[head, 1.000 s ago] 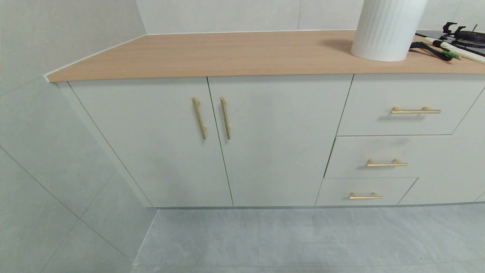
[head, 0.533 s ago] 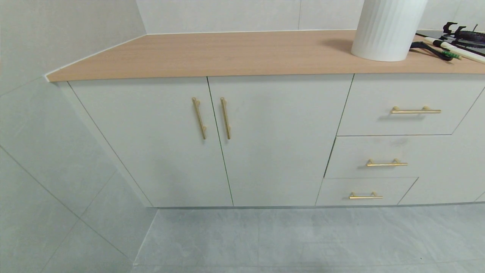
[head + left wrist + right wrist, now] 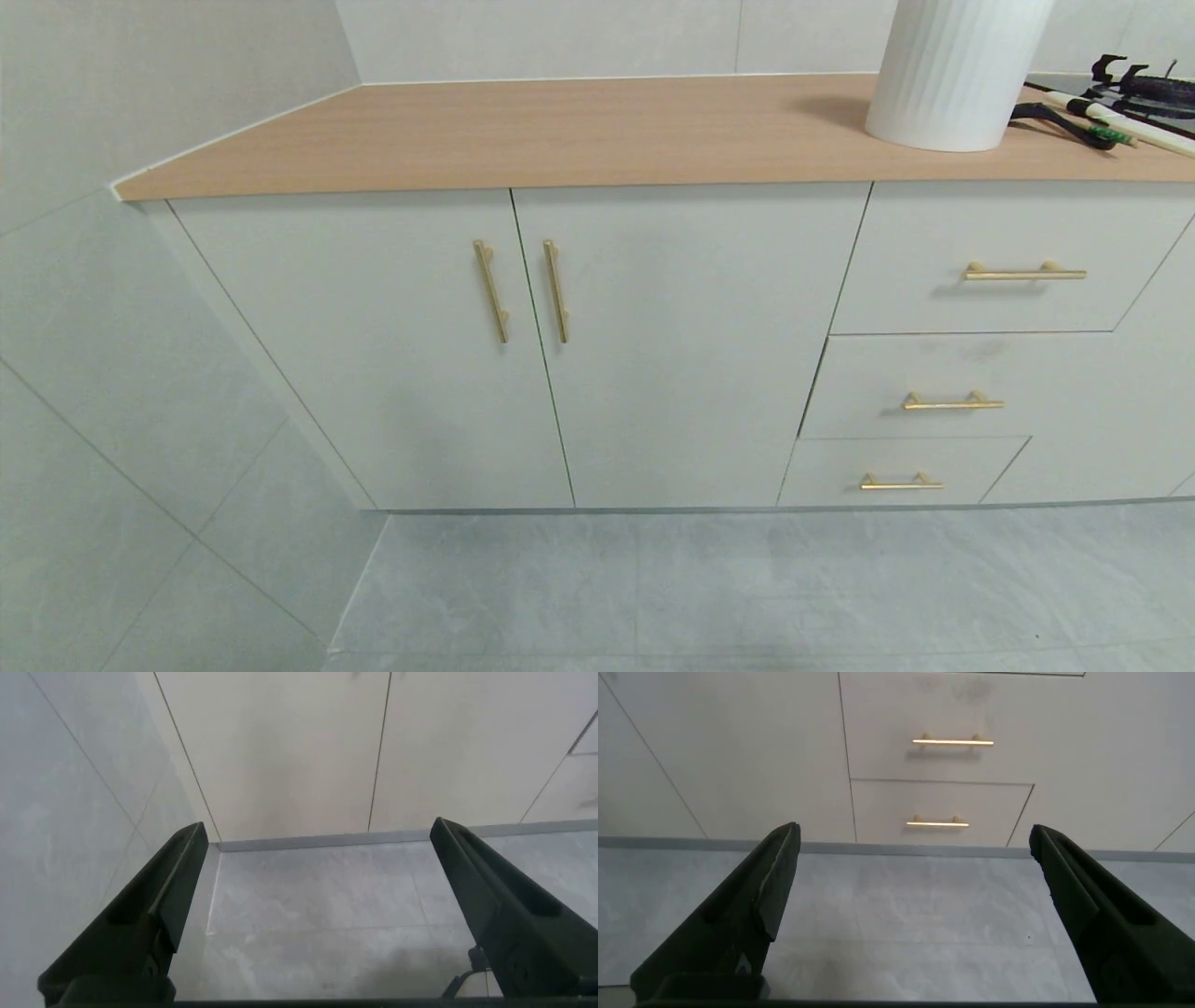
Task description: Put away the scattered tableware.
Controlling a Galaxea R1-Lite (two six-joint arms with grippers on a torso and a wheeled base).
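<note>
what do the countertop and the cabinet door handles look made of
The light brown countertop looks like wood or wood-look laminate, matte: fine grain lines show. The slim gold bar handles look like brushed metal: soft sheen, no mirror glare.

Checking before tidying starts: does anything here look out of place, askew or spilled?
Only the loose utensils: a black-handled utensil and a white-handled utensil lie scattered at the wooden countertop's right end, beside the white ribbed container. The cabinet doors and drawers look shut and straight; nothing spilled or damaged shows.
</note>
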